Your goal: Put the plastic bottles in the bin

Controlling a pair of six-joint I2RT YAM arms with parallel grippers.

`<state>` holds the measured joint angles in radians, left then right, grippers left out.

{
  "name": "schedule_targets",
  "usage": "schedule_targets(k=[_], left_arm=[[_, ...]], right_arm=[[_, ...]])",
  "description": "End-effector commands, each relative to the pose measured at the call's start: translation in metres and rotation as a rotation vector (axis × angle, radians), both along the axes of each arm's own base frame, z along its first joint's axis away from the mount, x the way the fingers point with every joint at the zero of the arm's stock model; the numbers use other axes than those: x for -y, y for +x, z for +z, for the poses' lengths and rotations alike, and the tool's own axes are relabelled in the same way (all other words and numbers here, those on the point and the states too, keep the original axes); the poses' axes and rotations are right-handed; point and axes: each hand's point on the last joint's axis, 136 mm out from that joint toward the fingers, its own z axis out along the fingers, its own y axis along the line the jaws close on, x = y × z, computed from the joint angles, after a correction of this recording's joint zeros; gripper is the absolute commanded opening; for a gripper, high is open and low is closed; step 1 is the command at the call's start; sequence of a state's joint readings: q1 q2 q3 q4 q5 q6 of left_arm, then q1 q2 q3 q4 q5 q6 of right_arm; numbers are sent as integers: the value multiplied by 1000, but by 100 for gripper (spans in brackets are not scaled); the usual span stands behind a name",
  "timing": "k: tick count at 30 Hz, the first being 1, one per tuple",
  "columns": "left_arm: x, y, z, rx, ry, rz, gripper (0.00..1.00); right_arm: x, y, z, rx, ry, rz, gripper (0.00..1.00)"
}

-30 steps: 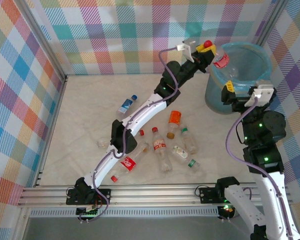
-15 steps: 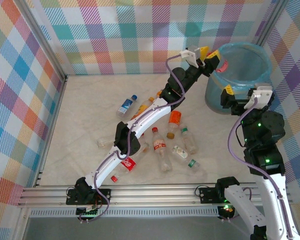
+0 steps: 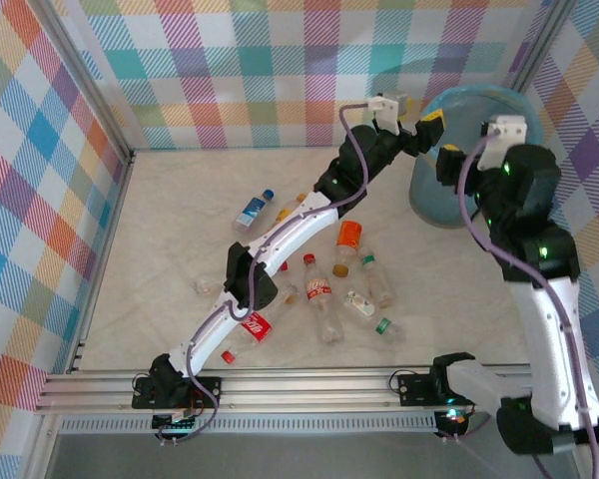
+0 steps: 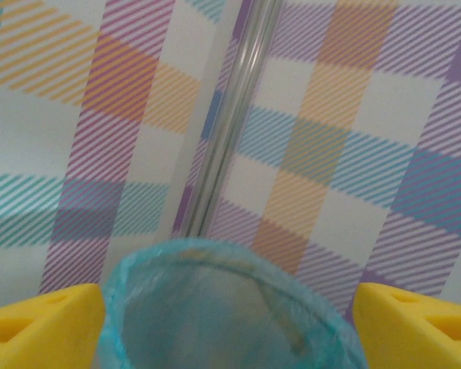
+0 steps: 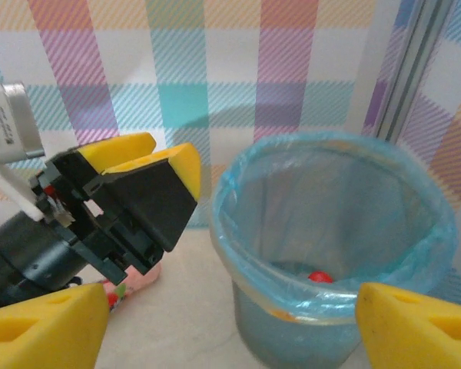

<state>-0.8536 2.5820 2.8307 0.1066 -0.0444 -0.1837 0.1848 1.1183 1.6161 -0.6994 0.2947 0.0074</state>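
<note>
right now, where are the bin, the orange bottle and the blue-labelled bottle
bin [image 5: 292,342], right wrist view, on its front wall below the rim
orange bottle [image 3: 349,236], top external view, on its wide orange part
blue-labelled bottle [image 3: 251,212], top external view, on the blue label

Top cam looks down; both wrist cams face bin [image 5: 242,257], close.
</note>
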Motion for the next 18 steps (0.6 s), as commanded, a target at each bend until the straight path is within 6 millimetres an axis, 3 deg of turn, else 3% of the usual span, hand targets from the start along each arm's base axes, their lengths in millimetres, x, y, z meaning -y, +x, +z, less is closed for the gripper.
schedule_targets(k=[1, 4, 9, 14, 18], left_arm=[[-59, -45, 86, -17, 73, 66, 84], [-97, -49, 66, -126, 228, 191, 85], [-186, -51, 26, -213, 361, 467, 84], [-273, -50, -21, -377, 323, 573, 82], [-314, -57, -34, -403, 294, 627, 81]], right_arm=[[-11, 16, -37, -203, 9, 24, 77], [-16, 42, -51, -283, 7, 21, 72], [-12, 81, -69, -328, -24, -49, 66], [-3, 111, -88, -364, -104, -107, 65], [1, 126, -106, -396, -195, -113, 63]])
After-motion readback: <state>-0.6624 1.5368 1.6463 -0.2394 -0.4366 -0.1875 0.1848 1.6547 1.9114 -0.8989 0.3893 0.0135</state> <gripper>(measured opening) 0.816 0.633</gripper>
